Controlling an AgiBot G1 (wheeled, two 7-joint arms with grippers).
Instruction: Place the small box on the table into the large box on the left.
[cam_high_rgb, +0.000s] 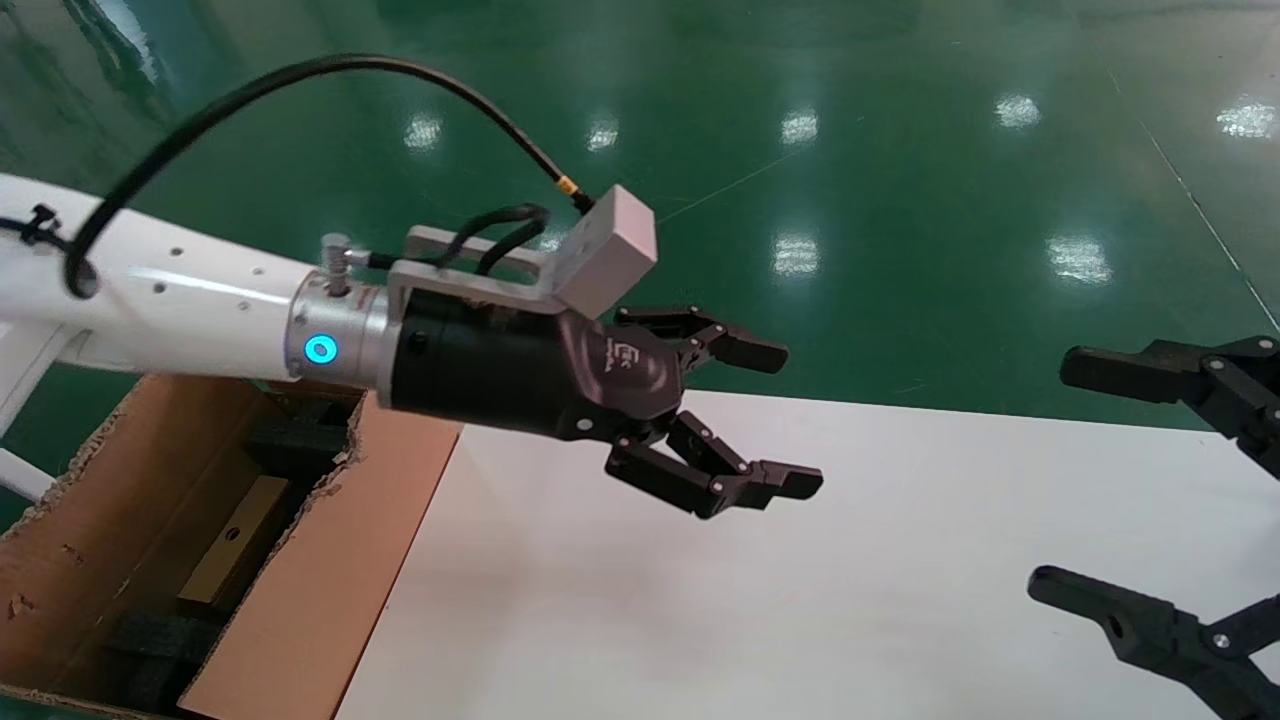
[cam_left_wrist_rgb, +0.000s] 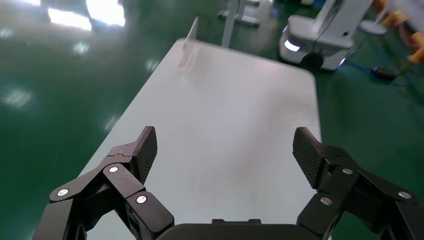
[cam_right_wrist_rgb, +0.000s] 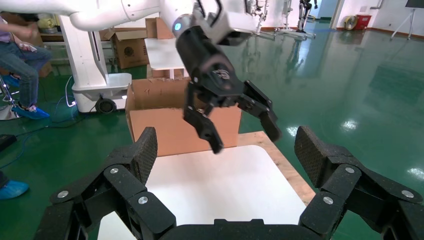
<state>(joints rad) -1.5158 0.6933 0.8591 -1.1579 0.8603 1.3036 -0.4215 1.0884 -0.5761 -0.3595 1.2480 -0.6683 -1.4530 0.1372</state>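
The small box (cam_high_rgb: 232, 540) lies inside the large box (cam_high_rgb: 320, 590) at the table's (cam_high_rgb: 800, 580) left end, among black foam, below and behind the left gripper (cam_high_rgb: 775, 420), which hangs empty, fingers spread; the right gripper (cam_high_rgb: 1070, 480) is also spread wide over the table's right side

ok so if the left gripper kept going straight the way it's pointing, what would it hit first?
Probably nothing soon. The open left gripper points along the bare white rounded-corner tabletop, toward the right gripper. The wrist view shows only a small upright card at the far edge, off to one side; depth is unclear.

Glossy green floor (cam_high_rgb: 900, 150); seated person (cam_right_wrist_rgb: 17, 60); distant cartons (cam_right_wrist_rgb: 131, 47).
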